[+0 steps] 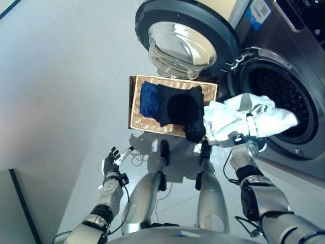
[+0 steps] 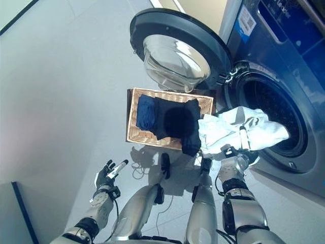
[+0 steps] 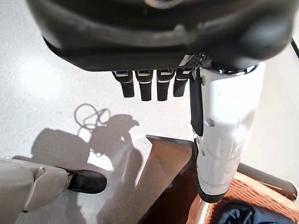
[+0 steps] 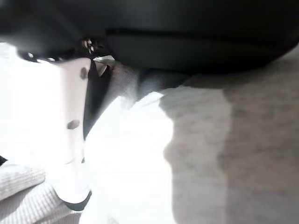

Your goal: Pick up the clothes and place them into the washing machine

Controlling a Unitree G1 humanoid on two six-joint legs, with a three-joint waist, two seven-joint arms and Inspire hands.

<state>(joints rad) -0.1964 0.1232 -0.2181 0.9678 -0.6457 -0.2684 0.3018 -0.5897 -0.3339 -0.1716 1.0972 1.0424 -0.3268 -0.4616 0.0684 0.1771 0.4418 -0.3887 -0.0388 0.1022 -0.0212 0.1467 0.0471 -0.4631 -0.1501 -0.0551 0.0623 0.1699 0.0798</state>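
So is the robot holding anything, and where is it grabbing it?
Yes. Its right hand grips the white garment near its lower edge, bunched up before the washing machine. The left hand holds nothing.

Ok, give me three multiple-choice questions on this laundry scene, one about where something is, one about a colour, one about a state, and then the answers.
1. Where is the white garment?
A. Inside the wicker basket
B. Held up by the right hand before the washer's opening
C. On the floor by the left hand

2. What colour are the clothes in the wicker basket?
A. Red and yellow
B. All white
C. Blue and black

3. How is the washing machine door?
A. Swung open
B. Closed
C. Removed, lying flat

Answers: 1 B, the right hand grips the cloth by the drum. 2 C, a blue garment beside a black garment. 3 A, the door stands clear of the drum.
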